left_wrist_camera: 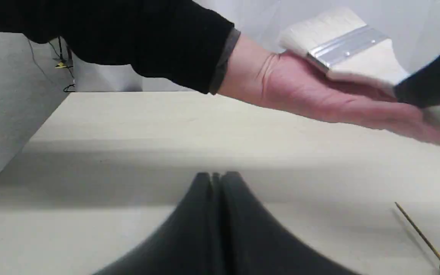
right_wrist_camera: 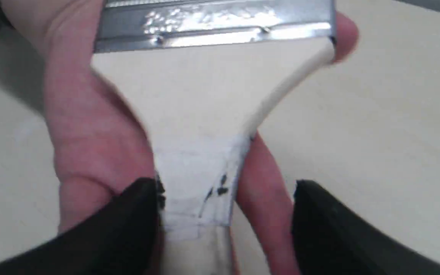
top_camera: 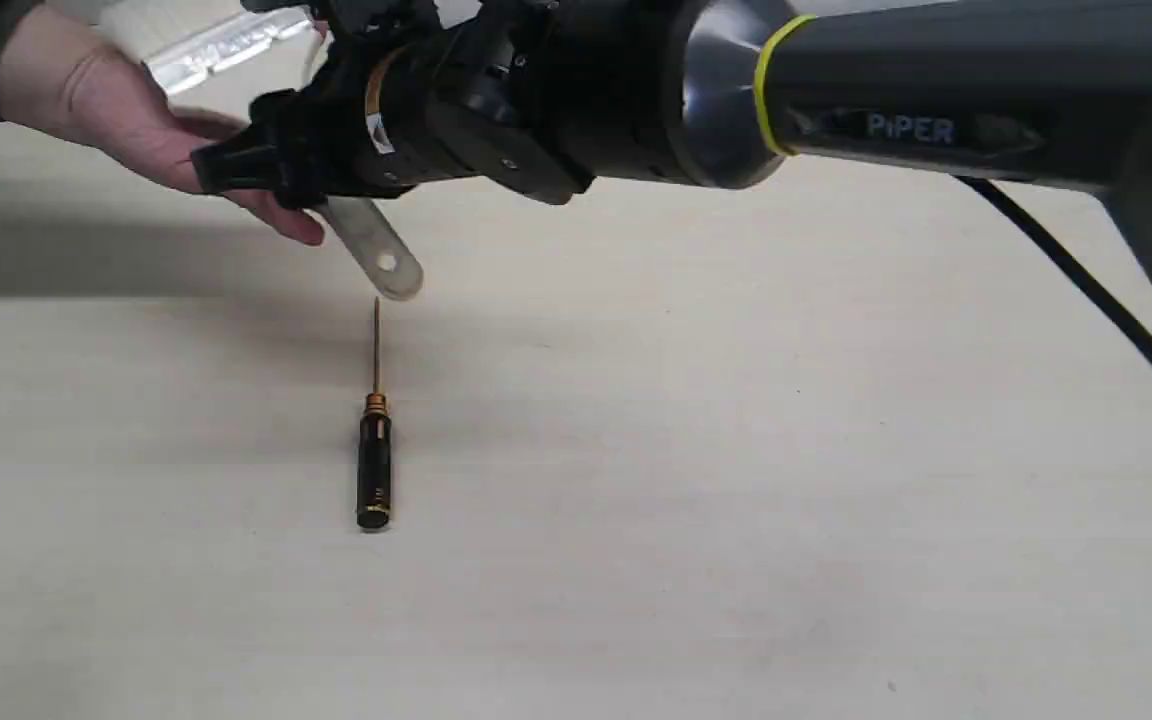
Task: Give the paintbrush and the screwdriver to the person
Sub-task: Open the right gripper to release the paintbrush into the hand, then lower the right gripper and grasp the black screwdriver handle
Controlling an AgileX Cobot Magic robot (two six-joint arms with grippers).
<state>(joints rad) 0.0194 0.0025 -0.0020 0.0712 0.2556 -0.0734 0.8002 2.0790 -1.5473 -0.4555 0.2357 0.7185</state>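
The paintbrush [right_wrist_camera: 204,99] lies flat on the person's open hand [top_camera: 126,120], silver band [left_wrist_camera: 348,46] over the palm. Its wooden handle end with the hole [top_camera: 386,262] sticks out past the fingers. My right gripper [right_wrist_camera: 224,221] is open astride the handle: one finger touches it, the other stands apart with a person's finger [right_wrist_camera: 269,198] in the gap. The screwdriver [top_camera: 374,460] lies on the table below the handle, shaft tip [left_wrist_camera: 414,225] pointing toward the hand. My left gripper [left_wrist_camera: 214,183] is shut on nothing, high over the table, away from both tools.
The right arm marked PiPER [top_camera: 911,128] spans the top of the exterior view, with a black cable [top_camera: 1096,300] hanging at the right. The pale table [top_camera: 736,500] stretches all around the screwdriver. A grey wall [left_wrist_camera: 10,99] stands beyond the table's edge.
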